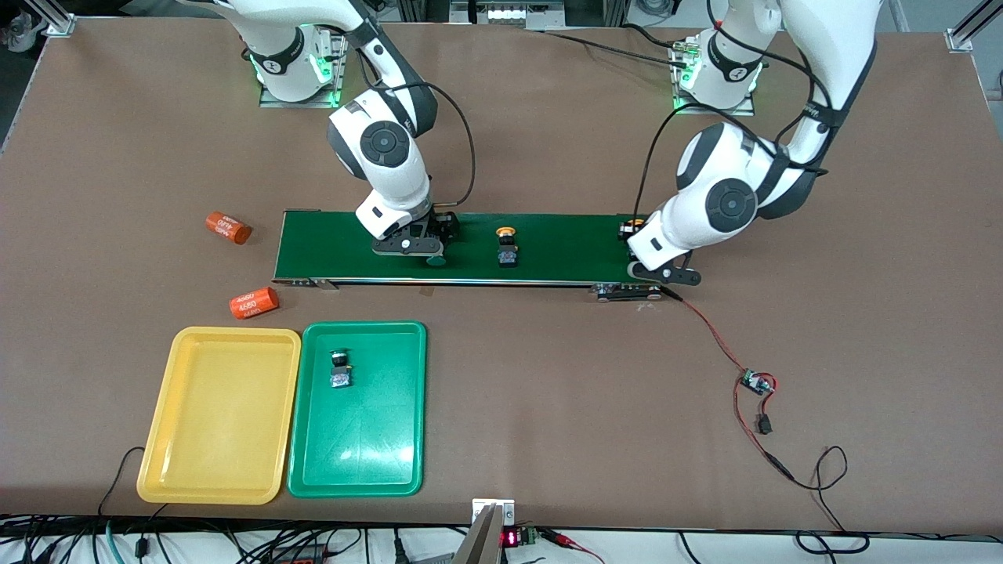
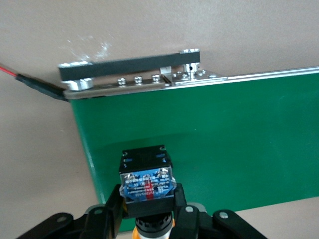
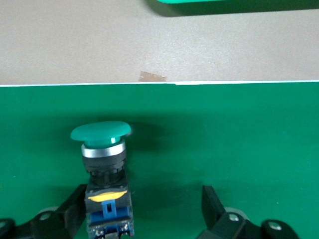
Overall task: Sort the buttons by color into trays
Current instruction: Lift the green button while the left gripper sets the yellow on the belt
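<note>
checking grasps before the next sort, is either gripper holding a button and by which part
The left gripper is shut on a yellow-capped button, gripping its block body. The right gripper is open around a green-capped button, not gripping it.

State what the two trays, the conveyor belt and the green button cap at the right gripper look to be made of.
Yellow tray and green tray: likely moulded plastic, glossy, with light glints and rounded rims. Conveyor belt: matte dark-green sheet, perhaps rubber or PVC, on a bright metal frame. Green button on the belt between the open fingers of the right gripper: smooth, satin plastic-looking cap over a shiny metallic-looking collar.
</note>
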You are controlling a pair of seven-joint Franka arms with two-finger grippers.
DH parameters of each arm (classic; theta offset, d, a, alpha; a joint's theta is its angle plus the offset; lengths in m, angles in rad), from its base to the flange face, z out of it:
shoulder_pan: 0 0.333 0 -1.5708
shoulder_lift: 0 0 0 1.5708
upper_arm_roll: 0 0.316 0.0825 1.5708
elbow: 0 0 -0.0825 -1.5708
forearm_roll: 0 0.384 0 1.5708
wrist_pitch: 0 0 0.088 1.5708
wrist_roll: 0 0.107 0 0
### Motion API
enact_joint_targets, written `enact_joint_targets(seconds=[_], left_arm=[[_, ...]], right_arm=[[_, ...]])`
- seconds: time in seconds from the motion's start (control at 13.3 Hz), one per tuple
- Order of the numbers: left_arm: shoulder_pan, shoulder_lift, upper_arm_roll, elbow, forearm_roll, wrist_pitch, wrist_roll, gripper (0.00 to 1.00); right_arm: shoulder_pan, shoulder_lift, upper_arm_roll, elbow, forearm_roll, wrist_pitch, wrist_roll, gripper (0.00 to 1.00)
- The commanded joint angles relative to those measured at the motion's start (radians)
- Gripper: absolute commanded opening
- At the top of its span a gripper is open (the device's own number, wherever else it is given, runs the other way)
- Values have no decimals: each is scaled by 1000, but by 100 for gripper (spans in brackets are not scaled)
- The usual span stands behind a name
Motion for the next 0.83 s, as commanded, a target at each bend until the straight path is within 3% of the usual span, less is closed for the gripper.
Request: enact_joint_targets(seconds=[0.0, 0.15, 0.23, 0.38, 0.53, 0.6, 0.68, 0.75], left_arm=[[-13, 23, 13, 27, -19, 3, -22, 0], [-20, 25, 13, 27, -22, 9, -22, 1], [-25, 26, 13, 27, -37, 18, -22, 4], [-27, 31, 13, 28, -41, 21, -20, 8], [-28, 32, 13, 51, -41, 21, -20, 9], [-28, 32, 13, 53, -41, 21, -20, 23], [-28, 34, 13, 53, -42, 23, -22, 58], [-27, 34, 14, 53, -42, 30, -17, 100]], right_arm=[[-13, 8, 5, 15, -24, 5, 9, 75], [-16, 8, 5, 26, -22, 1, 11, 40], [-20, 8, 3, 33, -21, -1, 6, 28], [-23, 3, 0, 46, -21, -7, 5, 13], [-35, -3, -8, 74, -19, -20, -1, 9], [-41, -1, -12, 113, -21, -49, -4, 9], [-43, 5, -37, 162, -22, -82, -35, 9], [-50, 9, -55, 202, -22, -99, -93, 9]])
